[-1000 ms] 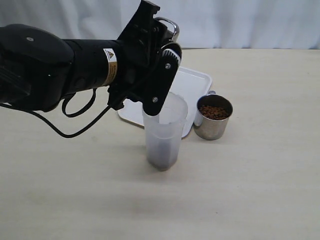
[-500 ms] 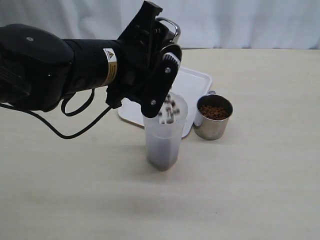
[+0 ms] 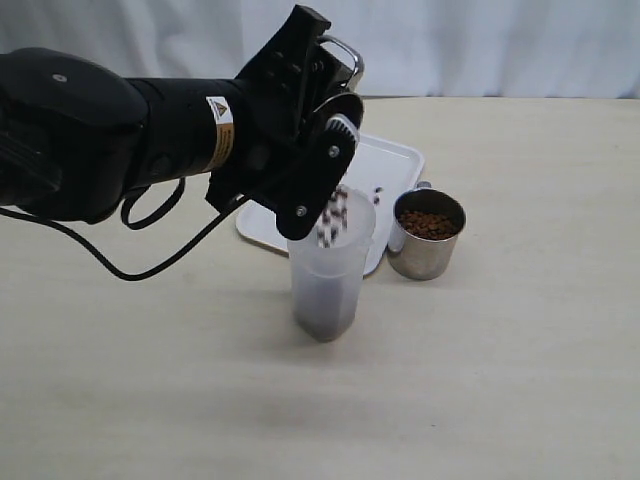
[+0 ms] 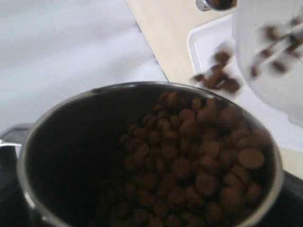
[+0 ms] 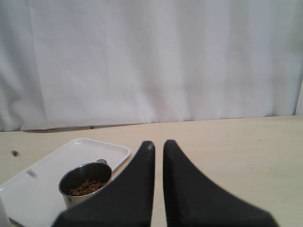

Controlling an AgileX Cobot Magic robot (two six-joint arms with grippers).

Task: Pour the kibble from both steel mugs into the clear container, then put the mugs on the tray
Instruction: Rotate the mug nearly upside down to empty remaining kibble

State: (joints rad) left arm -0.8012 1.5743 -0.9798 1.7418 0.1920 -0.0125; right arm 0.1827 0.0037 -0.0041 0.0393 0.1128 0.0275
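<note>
My left gripper (image 3: 318, 108) is shut on one steel mug (image 3: 345, 55), holding it tilted over the clear container (image 3: 328, 275). In the left wrist view the mug's rim (image 4: 52, 127) fills the picture with kibble (image 4: 199, 156) heaped at the low side. Pellets (image 3: 335, 212) fall into the container (image 4: 270, 52); a few fly just past its rim over the tray. The second steel mug (image 3: 427, 235) stands full beside the container (image 5: 85, 184). The white tray (image 3: 392, 160) lies behind them. My right gripper (image 5: 158, 144) is shut and empty, hovering off to the side.
A white curtain hangs behind the beige table (image 3: 520, 380). The left arm's black cable (image 3: 150, 260) dangles over the table to the left of the container. The tray (image 5: 61, 158) holds no mug.
The left gripper has tipped the mug further. Kibble that was not falling a second ago now streams into the container, with a few pellets scattering past its rim.
</note>
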